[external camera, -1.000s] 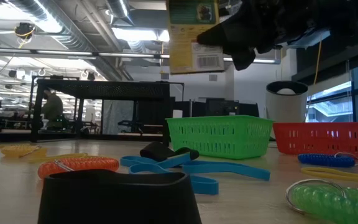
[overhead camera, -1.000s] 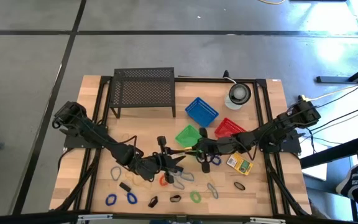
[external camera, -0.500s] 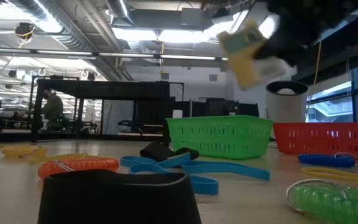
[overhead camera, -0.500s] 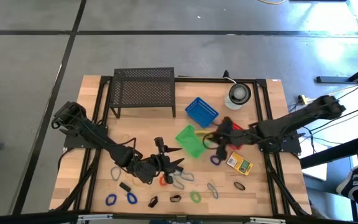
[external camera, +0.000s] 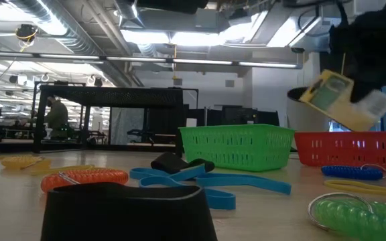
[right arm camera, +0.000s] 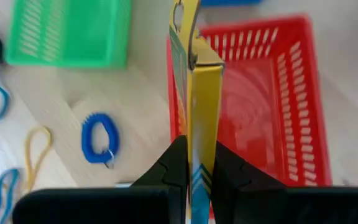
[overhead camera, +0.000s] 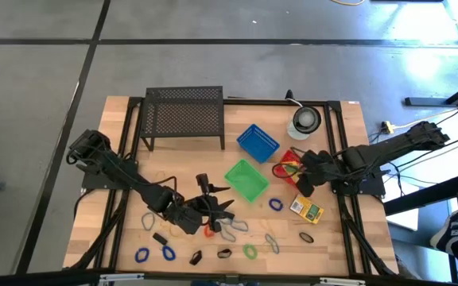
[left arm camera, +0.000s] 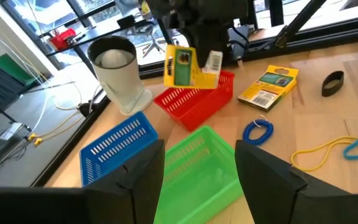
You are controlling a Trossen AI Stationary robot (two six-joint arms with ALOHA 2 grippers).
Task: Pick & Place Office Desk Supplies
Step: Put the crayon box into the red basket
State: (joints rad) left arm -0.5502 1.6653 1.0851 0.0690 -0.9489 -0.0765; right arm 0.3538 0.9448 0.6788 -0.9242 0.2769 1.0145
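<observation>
The right gripper (right arm camera: 194,168) pinched a yellow packet (right arm camera: 197,81) over the red basket (right arm camera: 272,99) (second packet (overhead camera: 306,210) on the table (overhead camera: 348,238)); left gripper (left arm camera: 197,168), fingers spread, hovered higher.

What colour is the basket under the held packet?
Red basket, seen best in the right wrist view, under the packet in the right pincer.

an industrial lab: exposed ceiling ducts (external camera: 79,30), concrete floor (overhead camera: 54,71), wooden bench (overhead camera: 364,151).
</observation>
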